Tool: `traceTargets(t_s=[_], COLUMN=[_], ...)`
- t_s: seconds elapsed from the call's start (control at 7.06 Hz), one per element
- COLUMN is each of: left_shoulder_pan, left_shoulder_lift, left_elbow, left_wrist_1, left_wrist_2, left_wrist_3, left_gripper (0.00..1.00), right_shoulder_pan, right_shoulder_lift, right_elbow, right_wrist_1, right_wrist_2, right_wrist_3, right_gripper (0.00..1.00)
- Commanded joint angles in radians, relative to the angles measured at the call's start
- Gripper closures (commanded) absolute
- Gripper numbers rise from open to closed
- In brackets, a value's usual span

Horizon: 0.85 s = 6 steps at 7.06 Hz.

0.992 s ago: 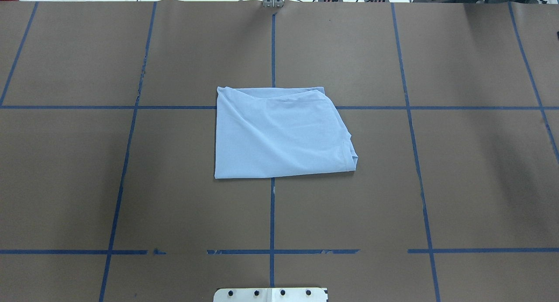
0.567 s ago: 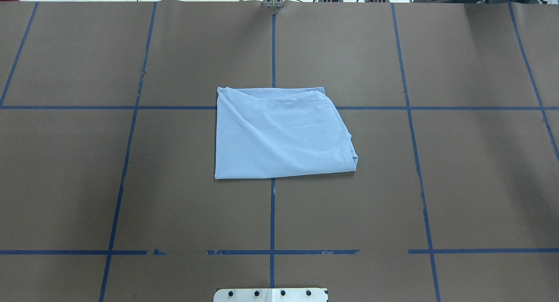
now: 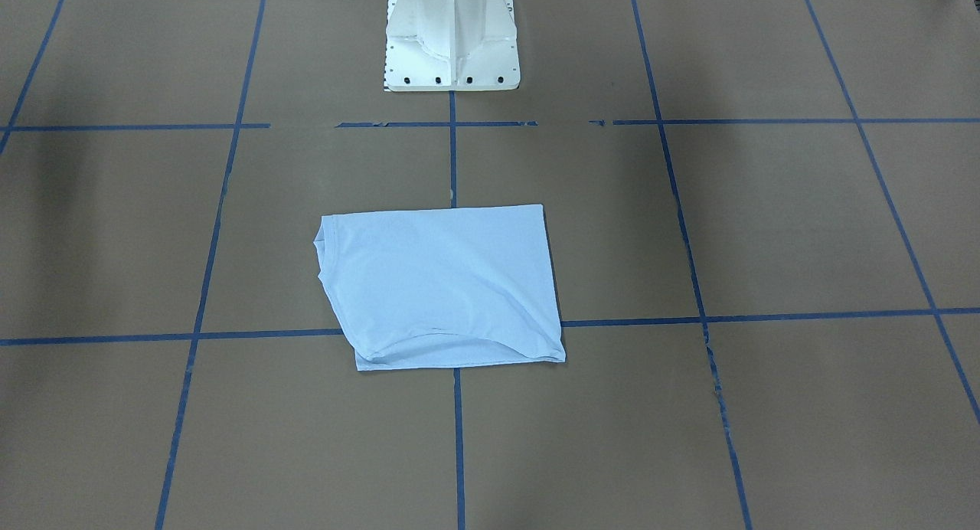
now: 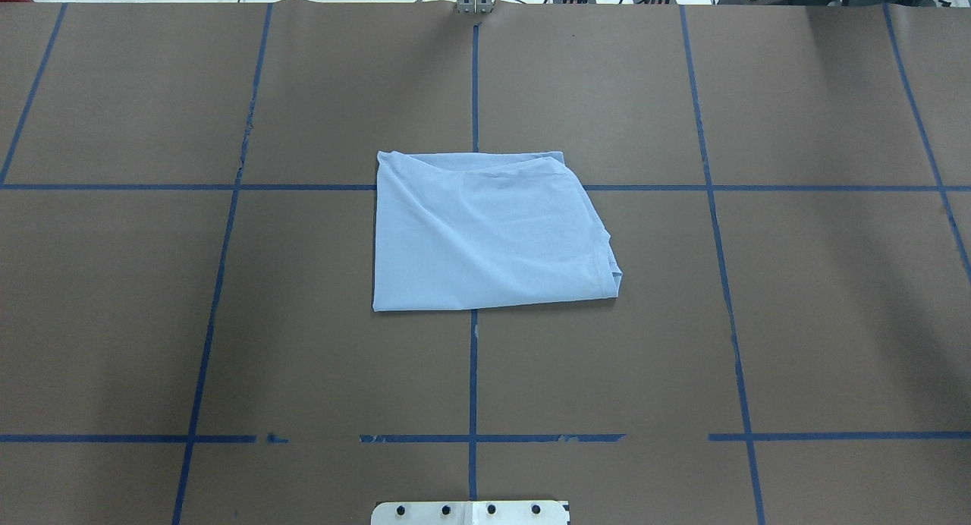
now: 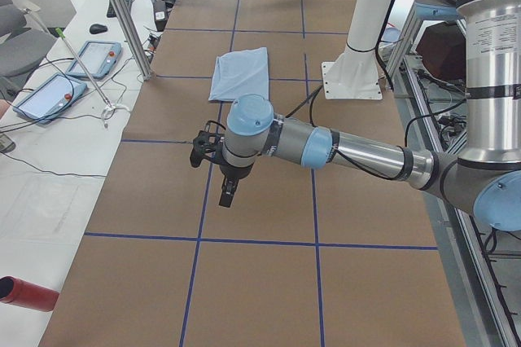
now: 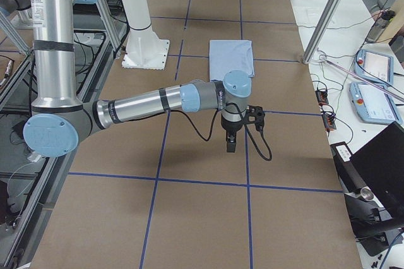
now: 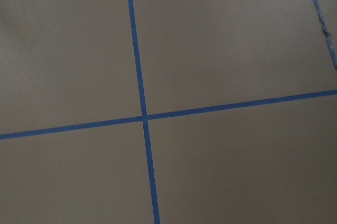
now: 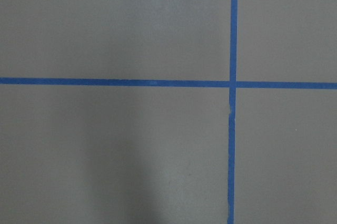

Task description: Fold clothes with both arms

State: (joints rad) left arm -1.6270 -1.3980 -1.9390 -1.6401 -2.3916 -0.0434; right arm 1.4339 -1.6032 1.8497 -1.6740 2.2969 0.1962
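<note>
Brown and paper-covered, the table (image 3: 766, 224) is crossed by blue tape lines (image 3: 457, 438). Front camera: the t-shirt (image 3: 440, 285) lies folded near the middle, before the white pedestal (image 3: 452, 47); no arm shows. Overhead: its long axis runs across the table, on the centre line. Left end: the left gripper (image 5: 227, 194) hangs over bare table, well apart from the shirt farther along. Right end: the right gripper (image 6: 230, 143) hangs likewise, about equally far. How wide either pincer stands I cannot tell; nothing hangs from them. Wrist cameras show only table and tape.
</note>
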Motion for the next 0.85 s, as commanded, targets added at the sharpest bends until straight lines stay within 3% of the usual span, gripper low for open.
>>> traceTargets(t_s=[0.0, 0.71], left_shoulder_pan=[0.009, 0.01], left_shoulder_lift=[0.06, 0.07], left_elbow=[0.006, 0.063], left_wrist_1=[-0.01, -0.047], left_wrist_2=[-0.001, -0.011], left_wrist_3=[-0.001, 0.0], left_gripper=[0.0, 0.0], right_shoulder_pan=[-0.018, -0.038], right_shoulder_lift=[-0.046, -0.06], right_elbow=[0.0, -0.004], right_wrist_1=[0.0, 0.0], right_wrist_2=[0.012, 0.022], right_wrist_3=[-0.001, 0.002], right_gripper=[0.0, 0.0])
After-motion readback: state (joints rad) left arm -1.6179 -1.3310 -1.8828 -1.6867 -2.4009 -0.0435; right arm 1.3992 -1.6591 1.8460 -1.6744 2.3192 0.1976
